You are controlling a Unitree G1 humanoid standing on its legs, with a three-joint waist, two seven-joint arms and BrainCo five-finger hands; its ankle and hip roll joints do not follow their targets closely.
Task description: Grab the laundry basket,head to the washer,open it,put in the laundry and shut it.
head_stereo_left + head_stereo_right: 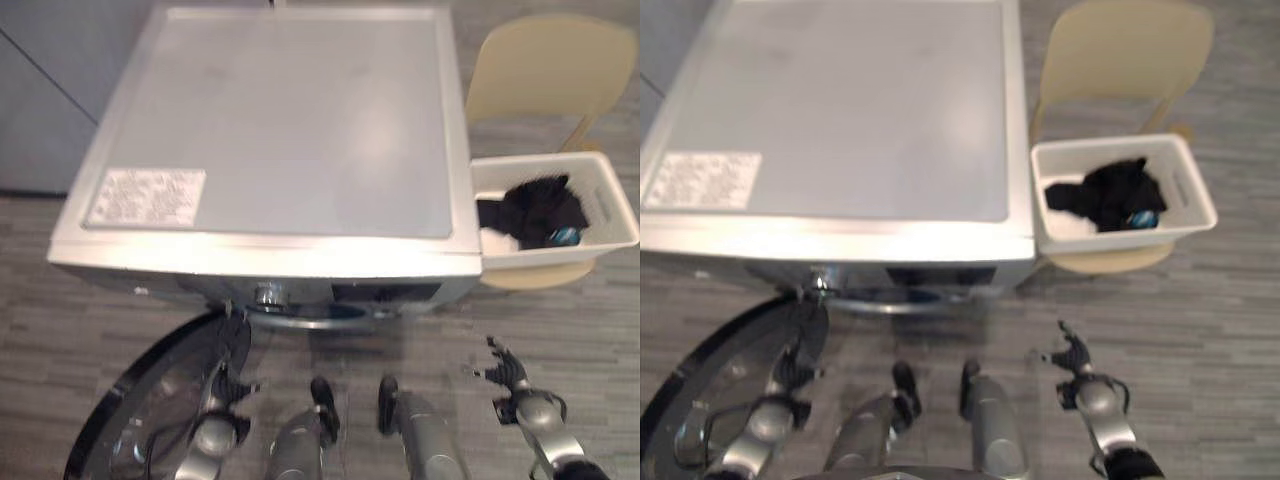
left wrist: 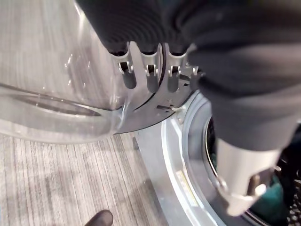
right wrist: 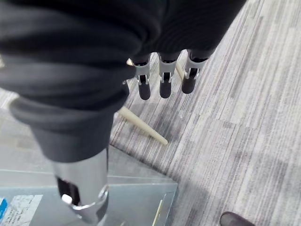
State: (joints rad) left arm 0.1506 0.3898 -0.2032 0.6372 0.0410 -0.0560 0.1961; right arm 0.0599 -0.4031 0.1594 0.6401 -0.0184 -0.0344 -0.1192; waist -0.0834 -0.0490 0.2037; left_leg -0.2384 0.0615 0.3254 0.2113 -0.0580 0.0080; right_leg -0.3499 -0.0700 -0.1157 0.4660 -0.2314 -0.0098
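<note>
Resting on a beige chair (image 1: 545,70), white laundry basket (image 1: 610,205) holds dark laundry (image 1: 535,210); left hand (image 1: 228,385) and right hand (image 1: 508,375) both relaxed, ungrasping.

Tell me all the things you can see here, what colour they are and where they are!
Washer: one, silver-grey, straight ahead, seen from above.
Washer door: one, round, dark with a clear window, swung open on the robot's left.
Label: one, white, near left corner of the washer's top.
Laundry basket: one, white, on the chair right of the washer.
Laundry: a black heap with a blue bit, inside the basket.
Chair: one, pale yellow, right of the washer.
Floor: grey striped.
Left hand: at the open door, fingers straight.
Right hand: held over the floor, fingers spread, holding nothing.
</note>
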